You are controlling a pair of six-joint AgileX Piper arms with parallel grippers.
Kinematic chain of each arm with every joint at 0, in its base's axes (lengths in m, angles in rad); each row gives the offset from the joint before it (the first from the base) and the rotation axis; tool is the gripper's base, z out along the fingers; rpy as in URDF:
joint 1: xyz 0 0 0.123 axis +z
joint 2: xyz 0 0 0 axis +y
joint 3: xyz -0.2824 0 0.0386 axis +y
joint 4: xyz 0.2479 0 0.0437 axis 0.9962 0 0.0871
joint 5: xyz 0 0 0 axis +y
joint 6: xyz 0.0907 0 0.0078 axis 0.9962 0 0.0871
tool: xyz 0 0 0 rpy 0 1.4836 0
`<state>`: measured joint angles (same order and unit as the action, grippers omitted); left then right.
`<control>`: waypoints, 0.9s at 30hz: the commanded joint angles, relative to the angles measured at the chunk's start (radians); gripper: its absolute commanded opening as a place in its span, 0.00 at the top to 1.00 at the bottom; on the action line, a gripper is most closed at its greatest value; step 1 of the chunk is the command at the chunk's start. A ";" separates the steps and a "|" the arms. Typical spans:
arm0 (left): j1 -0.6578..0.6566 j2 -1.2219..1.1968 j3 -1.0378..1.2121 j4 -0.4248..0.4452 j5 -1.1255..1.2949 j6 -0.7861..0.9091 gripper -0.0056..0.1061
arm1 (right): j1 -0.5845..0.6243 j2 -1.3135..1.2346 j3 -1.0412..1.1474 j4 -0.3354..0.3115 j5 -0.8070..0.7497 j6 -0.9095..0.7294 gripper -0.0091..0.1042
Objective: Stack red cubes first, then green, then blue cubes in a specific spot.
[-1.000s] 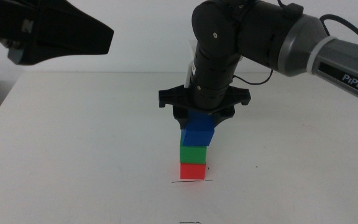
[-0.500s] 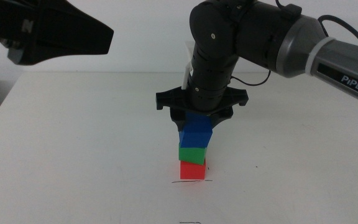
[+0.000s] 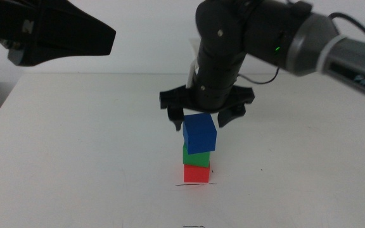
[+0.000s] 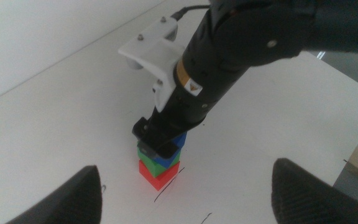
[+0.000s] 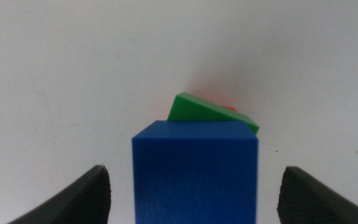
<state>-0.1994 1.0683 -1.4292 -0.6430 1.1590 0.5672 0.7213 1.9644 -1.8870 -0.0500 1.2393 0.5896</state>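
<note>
Last step, release: blue cube [image 3: 199, 133] sits skewed atop green cube [image 3: 195, 156] and red cube [image 3: 196, 173] just behind the pen line [image 3: 195, 185], right gripper [image 3: 205, 114] spread open above it, next likely a straight lift clear; left gripper [image 4: 185, 193] open, well off.

A middle camera looks forward and down over the white table [image 3: 75, 145]; the left wrist camera watches from afar, the right wrist camera from directly above the three-cube stack [image 3: 198, 152], which all views share.

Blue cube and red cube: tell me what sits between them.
The green cube sits between the blue cube and the red cube in the middle view, turned askew. The right gripper hangs open above; the left gripper waits aside.
</note>
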 commanded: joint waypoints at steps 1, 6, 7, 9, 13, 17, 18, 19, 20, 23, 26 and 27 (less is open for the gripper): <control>0.001 -0.010 -0.021 -0.048 -0.046 -0.003 0.11 | -0.013 -0.108 -0.043 -0.027 -0.007 -0.030 0.26; 0.001 -0.010 -0.021 -0.048 -0.046 -0.003 0.11 | -0.073 -0.229 -0.035 -0.051 0.005 -0.106 0.26; 0.001 -0.010 -0.021 -0.048 -0.046 -0.003 0.11 | -0.089 -0.261 -0.029 -0.068 0.007 -0.119 0.26; 0.001 -0.010 -0.021 -0.048 -0.046 -0.003 0.11 | -0.124 -0.333 0.005 -0.092 -0.004 -0.132 0.26; 0.001 -0.010 -0.021 -0.048 -0.046 -0.003 0.11 | -0.233 -0.528 0.169 -0.100 -0.126 -0.154 0.26; 0.001 -0.010 -0.021 -0.048 -0.046 -0.003 0.11 | -0.382 -0.768 0.416 -0.098 -0.314 -0.199 0.26; 0.001 -0.010 -0.021 -0.048 -0.046 -0.003 0.11 | -0.417 -0.814 0.461 -0.096 -0.347 -0.212 0.26; 0.001 -0.010 -0.021 -0.048 -0.046 -0.003 0.11 | -0.462 -0.870 0.516 -0.092 -0.383 -0.232 0.26; 0.001 -0.010 -0.021 -0.048 -0.046 -0.003 0.11 | -0.506 -0.921 0.565 -0.084 -0.414 -0.254 0.26; 0.001 -0.010 -0.021 -0.048 -0.046 -0.003 0.11 | -0.624 -1.036 0.671 -0.033 -0.471 -0.318 0.26; 0.001 -0.010 -0.021 -0.048 -0.046 -0.003 0.11 | -0.698 -1.093 0.730 0.013 -0.482 -0.380 0.26; 0.001 -0.010 -0.021 -0.048 -0.046 -0.003 0.11 | -0.710 -1.096 0.736 0.018 -0.477 -0.392 0.26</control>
<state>-0.1994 1.0683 -1.4292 -0.6430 1.1590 0.5672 0.0397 0.8822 -1.1466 -0.0471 0.8439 0.2396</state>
